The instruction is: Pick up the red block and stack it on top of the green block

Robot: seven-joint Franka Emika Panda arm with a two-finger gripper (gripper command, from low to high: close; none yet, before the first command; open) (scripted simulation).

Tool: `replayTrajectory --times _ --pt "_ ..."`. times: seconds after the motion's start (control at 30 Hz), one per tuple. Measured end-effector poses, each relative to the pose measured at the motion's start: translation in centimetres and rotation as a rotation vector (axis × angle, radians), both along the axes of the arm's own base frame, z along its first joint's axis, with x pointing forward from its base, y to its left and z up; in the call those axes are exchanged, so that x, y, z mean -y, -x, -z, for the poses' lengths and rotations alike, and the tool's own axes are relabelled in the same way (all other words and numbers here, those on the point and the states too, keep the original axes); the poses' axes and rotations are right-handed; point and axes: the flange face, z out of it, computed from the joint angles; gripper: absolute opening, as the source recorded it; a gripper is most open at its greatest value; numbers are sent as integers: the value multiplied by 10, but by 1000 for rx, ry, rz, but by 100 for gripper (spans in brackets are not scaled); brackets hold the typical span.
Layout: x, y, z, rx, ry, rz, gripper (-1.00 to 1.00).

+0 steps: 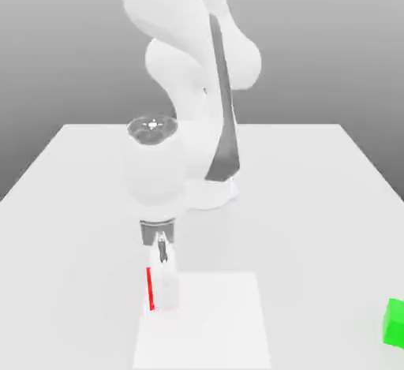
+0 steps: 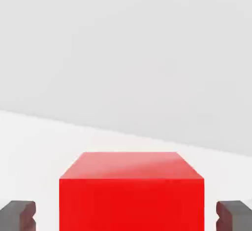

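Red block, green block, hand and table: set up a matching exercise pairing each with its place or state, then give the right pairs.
Things:
1. red block
2. green block
3. hand
4. table

Places or states:
A. white surface under everything
B. open, one finger on each side of a cube
C. alone at the exterior view's right edge
D. between the two grey fingers, with gaps on both sides

Pairs: 1-D, 2-C, 3-B, 4-A

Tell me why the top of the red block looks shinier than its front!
In the hand view, the red block has a paler, lit top face and a deeper red front face, so light falls from above. In the exterior view, a lighter square patch on the table lies under the claw, and the green block looks evenly bright.
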Motion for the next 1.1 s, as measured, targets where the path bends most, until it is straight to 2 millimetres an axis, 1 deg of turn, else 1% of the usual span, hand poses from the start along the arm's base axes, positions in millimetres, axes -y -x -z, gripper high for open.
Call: replayTrajectory --times 0.07,0.1,0.13,0.33,0.53,0.6,0.63,0.67,0.73,0.8,0.87,0.97,1.03,1.1 --pt "0 0 0 2 0 0 -100" --pt "0 1 3 0 0 -1 -100" --pt "0 0 1 1 1 0 -100" --pt "1 -5 -31 8 1 3 -100" --pt "-1 0 -59 1 1 -2 -100" --pt "-1 -10 -63 -7 -6 -7 -100" --pt "-9 -19 -65 -12 -11 -27 -100" --pt "-34 -28 -66 -15 -14 -93 -100" --pt "-105 -48 -69 -25 -21 -264 -100" --pt "-149 -63 -73 -32 -25 -362 -100" --pt "-192 -73 -77 -35 -25 -447 -100" --pt "-260 -79 -84 -32 -19 -579 -100" --pt "-307 -77 -90 -24 -13 -664 -100" --pt "-353 -71 -96 -12 -5 -743 -100"
